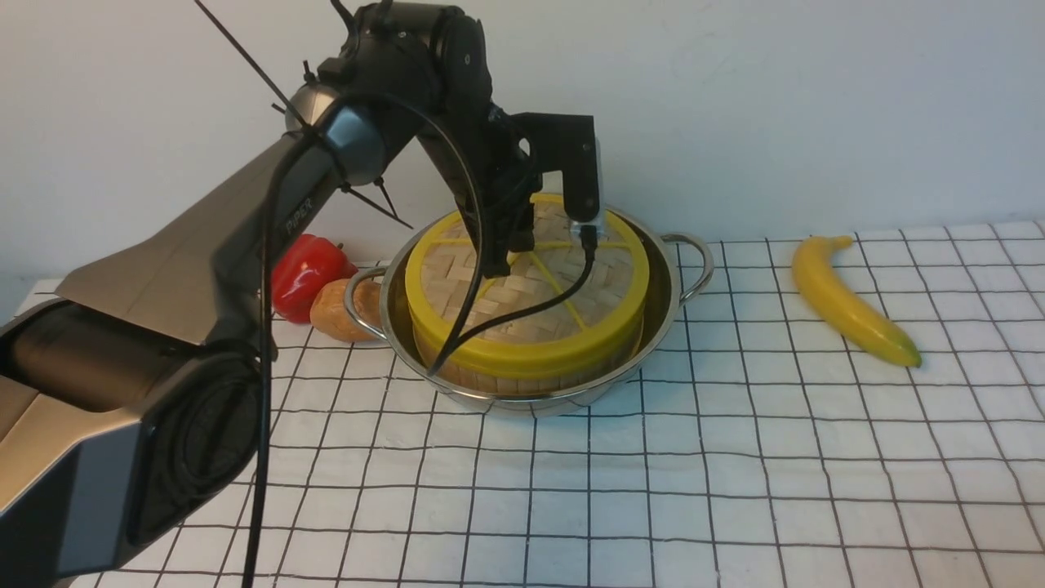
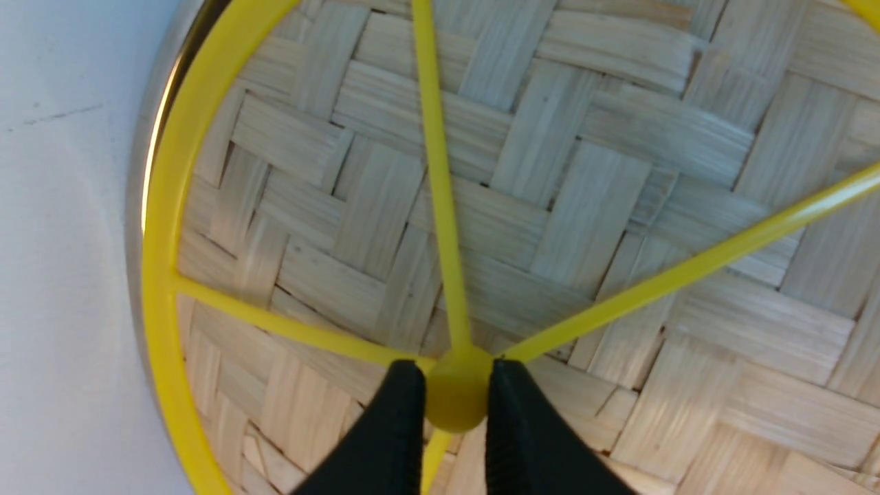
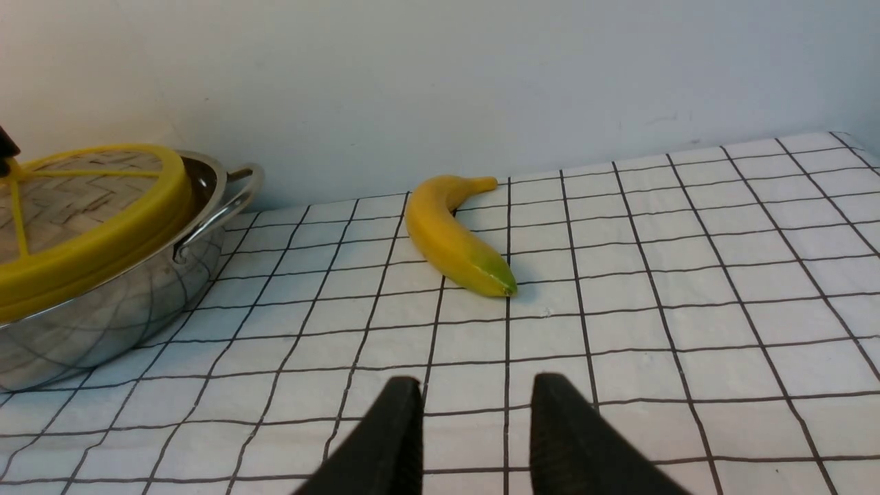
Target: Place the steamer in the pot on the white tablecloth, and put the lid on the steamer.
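Atop the steamer point(image 1: 522, 377), the lid point(image 1: 490, 302) lies flat.

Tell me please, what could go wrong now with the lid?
1. The left gripper is shut on the lid's small hub; opening unevenly may drag the lid sideways.
2. The lid sits flat on the steamer, but a bump might leave it crooked.
3. Lifting without letting go could pull it off inside the pot.

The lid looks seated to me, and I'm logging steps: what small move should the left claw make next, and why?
Probably open the left claw and let go: it is shut on the hub of the lid, which already rests on the steamer inside the pot.
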Action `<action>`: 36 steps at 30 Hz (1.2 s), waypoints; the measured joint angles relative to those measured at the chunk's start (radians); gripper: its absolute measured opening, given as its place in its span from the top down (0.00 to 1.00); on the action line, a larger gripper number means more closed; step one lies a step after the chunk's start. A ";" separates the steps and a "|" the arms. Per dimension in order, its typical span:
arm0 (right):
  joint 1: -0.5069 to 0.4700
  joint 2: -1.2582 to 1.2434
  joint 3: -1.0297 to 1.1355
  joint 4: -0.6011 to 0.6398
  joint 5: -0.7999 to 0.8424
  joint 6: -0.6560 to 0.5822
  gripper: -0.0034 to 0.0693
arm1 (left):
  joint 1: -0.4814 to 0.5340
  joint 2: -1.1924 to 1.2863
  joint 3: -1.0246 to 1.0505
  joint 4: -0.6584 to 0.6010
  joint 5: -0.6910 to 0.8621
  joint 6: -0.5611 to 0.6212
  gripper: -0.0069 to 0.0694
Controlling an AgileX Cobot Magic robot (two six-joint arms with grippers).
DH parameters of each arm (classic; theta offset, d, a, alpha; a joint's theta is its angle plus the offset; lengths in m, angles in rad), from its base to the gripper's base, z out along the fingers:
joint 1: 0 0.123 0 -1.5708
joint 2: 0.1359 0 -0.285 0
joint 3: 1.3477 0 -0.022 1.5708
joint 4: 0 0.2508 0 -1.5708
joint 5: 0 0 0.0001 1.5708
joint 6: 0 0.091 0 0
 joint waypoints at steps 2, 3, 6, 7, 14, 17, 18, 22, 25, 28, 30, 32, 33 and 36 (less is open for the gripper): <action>0.000 0.000 0.000 0.000 0.000 0.000 0.62 | 0.000 0.000 0.000 0.000 0.000 0.000 0.77; 0.000 0.000 0.000 0.000 0.000 0.000 0.62 | 0.000 0.000 0.000 0.000 0.000 0.000 0.77; 0.000 0.000 0.000 0.000 0.000 0.000 0.62 | 0.000 0.000 0.000 0.001 0.000 0.000 0.78; 0.000 0.000 0.000 0.000 0.000 0.000 0.62 | 0.000 0.000 0.000 0.001 0.000 0.000 0.78; 0.000 0.000 0.000 0.000 0.000 0.000 0.62 | 0.000 0.000 0.000 0.002 0.000 -0.010 0.77; 0.000 0.000 0.000 0.000 0.000 0.000 0.62 | 0.000 0.000 0.000 0.014 -0.001 -0.032 0.66; 0.000 0.000 0.000 0.000 0.000 0.000 0.62 | 0.001 -0.001 0.000 0.020 -0.002 -0.036 0.62; 0.000 0.000 0.000 0.000 0.000 0.000 0.62 | 0.004 -0.004 0.000 0.041 -0.002 -0.048 0.40; 0.000 0.000 0.000 0.000 0.000 0.000 0.62 | 0.005 -0.017 0.000 0.054 -0.001 -0.072 0.23; 0.000 0.000 0.000 0.000 0.000 0.000 0.62 | 0.005 -0.060 0.000 0.073 -0.045 -0.157 0.11; 0.000 0.000 0.000 0.000 0.000 0.000 0.62 | 0.005 -0.125 0.000 0.082 -0.118 -0.292 0.08; 0.000 0.000 0.000 0.000 0.000 0.000 0.62 | 0.005 -0.177 0.000 0.097 -0.160 -0.424 0.09; 0.000 0.000 0.000 0.000 0.000 0.000 0.62 | 0.005 -0.206 0.000 0.108 -0.175 -0.505 0.11; 0.000 0.000 0.000 0.000 0.000 0.000 0.62 | 0.005 -0.285 0.000 0.157 -0.197 -0.768 0.19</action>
